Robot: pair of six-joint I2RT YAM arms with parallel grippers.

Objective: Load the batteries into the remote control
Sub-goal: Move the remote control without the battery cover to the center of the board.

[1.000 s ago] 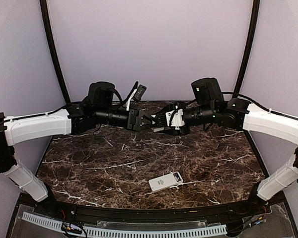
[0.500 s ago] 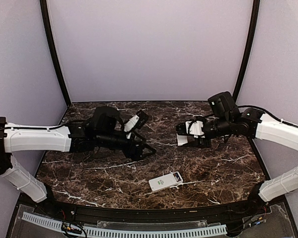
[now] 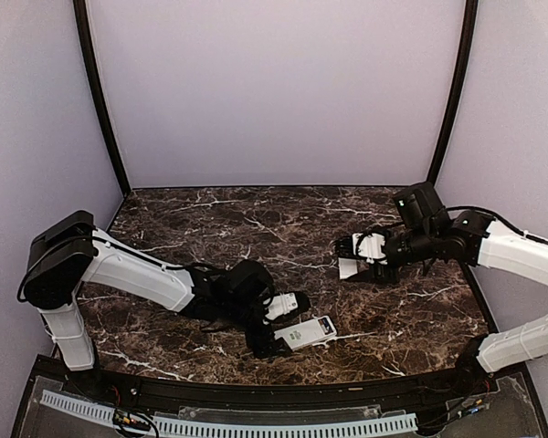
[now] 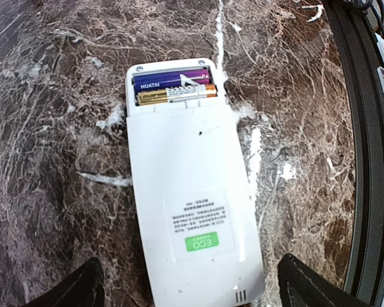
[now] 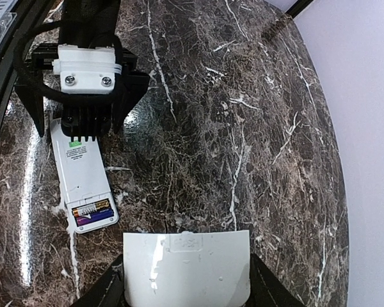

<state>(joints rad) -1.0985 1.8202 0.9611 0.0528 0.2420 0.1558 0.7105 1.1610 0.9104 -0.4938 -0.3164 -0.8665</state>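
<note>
On dark veined marble, the remote control (image 3: pixel 305 334) is lying back-up with its battery bay uncovered.

Polished brown table (image 3: pixel 210 219) stone, threaded with white veins, is stretching away from the remote toward plain lavender walls (image 3: pixel 274 91) and two curved black poles (image 3: pixel 99 100). The remote is showing a smooth white rectangular shell with a small green label. Two batteries (image 4: pixel 174 88), one glossy purple and one gold, are sitting side by side in the bay at the end opposite the label. The left gripper (image 3: pixel 276 330) is hovering at the remote's label end, jaws spread wide, one finger on each side of the shell and neither touching it. Well apart from the remote, the right gripper (image 3: pixel 349 259) is pinching a flat white cover plate (image 5: pixel 187 268) with a glossy plastic finish.
</note>
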